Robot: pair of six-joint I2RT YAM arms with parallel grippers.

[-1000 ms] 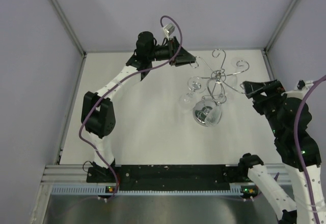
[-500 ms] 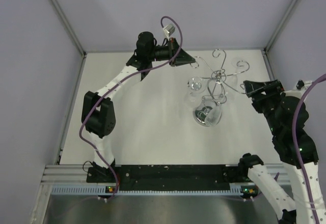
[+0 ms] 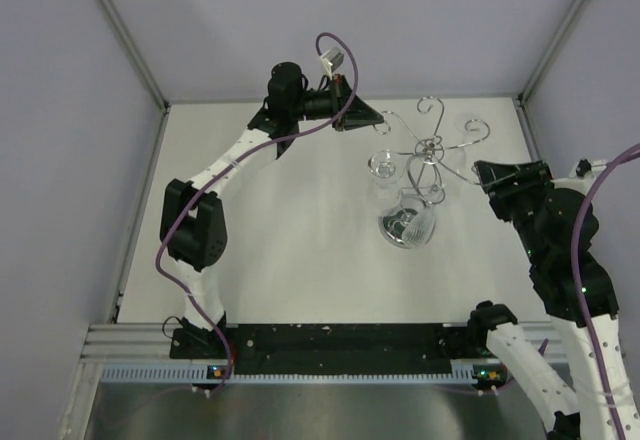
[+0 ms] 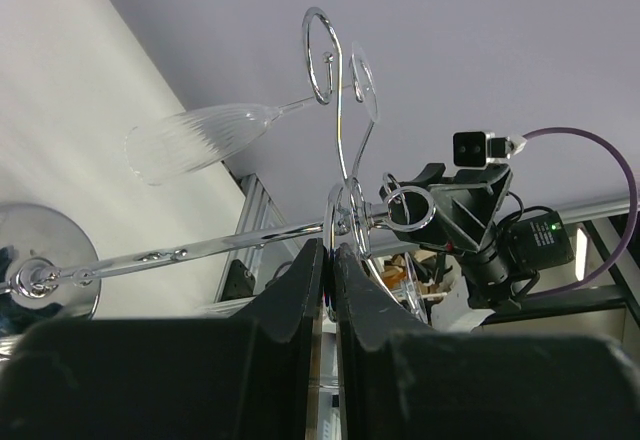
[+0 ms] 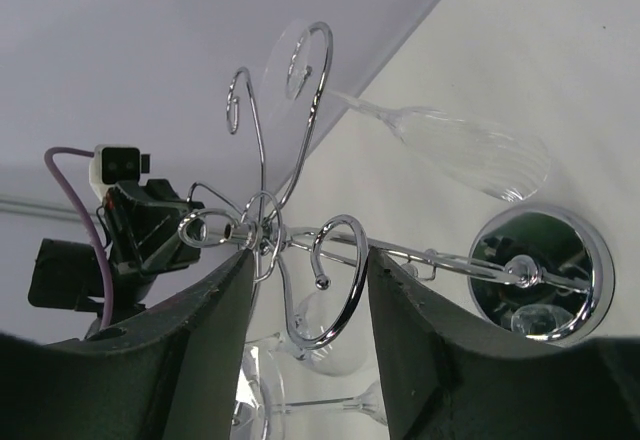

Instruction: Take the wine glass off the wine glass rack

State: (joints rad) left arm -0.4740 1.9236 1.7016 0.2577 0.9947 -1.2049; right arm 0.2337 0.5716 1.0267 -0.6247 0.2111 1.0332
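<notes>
The chrome wine glass rack (image 3: 432, 146) stands right of centre on its mirrored base (image 3: 407, 226). One clear wine glass (image 4: 200, 140) hangs by its foot from a far scroll arm, and the right wrist view shows it too (image 5: 470, 150). A second glass (image 3: 384, 167) hangs on the rack's left side. My left gripper (image 3: 378, 118) reaches in from the left; in its wrist view its jaws (image 4: 331, 248) are shut on a thin rack wire. My right gripper (image 3: 480, 172) stands open, with a curled arm (image 5: 345, 290) between its fingers.
Grey walls close in the white table (image 3: 280, 240) at the back and on both sides. The left arm's elbow (image 3: 192, 225) hangs over the table's left part. The right arm (image 3: 565, 260) stands by the right wall.
My left gripper has closed onto the rack wire. The right gripper's jaws have narrowed around the scroll arm and crept slightly left. The glass on the left has swung a little.
</notes>
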